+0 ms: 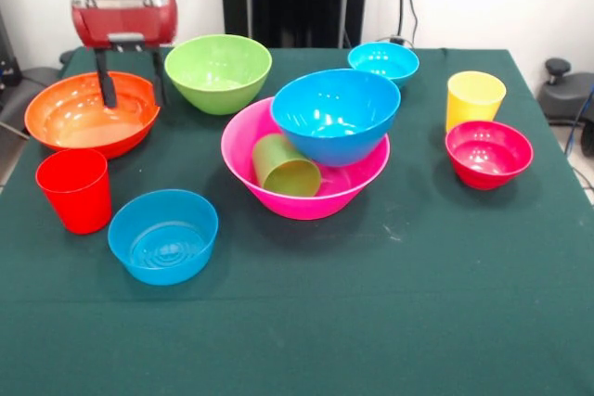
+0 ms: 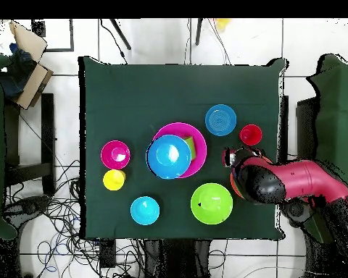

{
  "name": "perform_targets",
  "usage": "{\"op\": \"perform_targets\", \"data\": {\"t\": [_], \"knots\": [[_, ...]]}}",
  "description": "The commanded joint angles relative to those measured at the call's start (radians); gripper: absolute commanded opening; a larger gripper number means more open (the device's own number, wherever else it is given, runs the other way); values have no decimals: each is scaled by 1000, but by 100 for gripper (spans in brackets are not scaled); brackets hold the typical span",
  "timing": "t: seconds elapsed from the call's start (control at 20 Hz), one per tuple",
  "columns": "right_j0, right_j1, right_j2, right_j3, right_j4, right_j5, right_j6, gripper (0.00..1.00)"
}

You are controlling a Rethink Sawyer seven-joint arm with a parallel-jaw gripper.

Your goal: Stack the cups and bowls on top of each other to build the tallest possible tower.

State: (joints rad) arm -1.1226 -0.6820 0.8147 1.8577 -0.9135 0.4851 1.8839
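Note:
My gripper (image 1: 135, 99) is open and empty, its two dark fingers (image 1: 107, 88) hanging over the right side of the orange bowl (image 1: 88, 118) at the left. The biggest pink bowl (image 1: 306, 183) sits mid-table. It holds the large blue bowl (image 1: 336, 116), tilted, and the green cup (image 1: 285, 166) lying on its side. The lime green bowl (image 1: 218, 71) stands just right of the gripper. The red cup (image 1: 74, 190) and the small translucent blue bowl (image 1: 163, 236) stand at the near left. The cyan bowl (image 1: 383, 62), yellow cup (image 1: 474, 99) and magenta-red bowl (image 1: 488, 153) stand at the right.
In the overhead view the red arm (image 2: 293, 181) reaches in from the right and hides the orange bowl. The pink bowl (image 2: 178, 129) with the blue bowl (image 2: 168, 156) is at the centre of the green table (image 2: 133, 94). Other tables stand at both sides.

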Motion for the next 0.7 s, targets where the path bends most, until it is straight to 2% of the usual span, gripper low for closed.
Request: {"op": "perform_targets", "data": {"t": [0.05,0.65,0.7], "knots": [[71,123,-30,-105,-125,29,-250,100],[105,131,-51,-112,-161,9,-174,100],[106,130,-53,-112,-160,18,-172,0]]}}
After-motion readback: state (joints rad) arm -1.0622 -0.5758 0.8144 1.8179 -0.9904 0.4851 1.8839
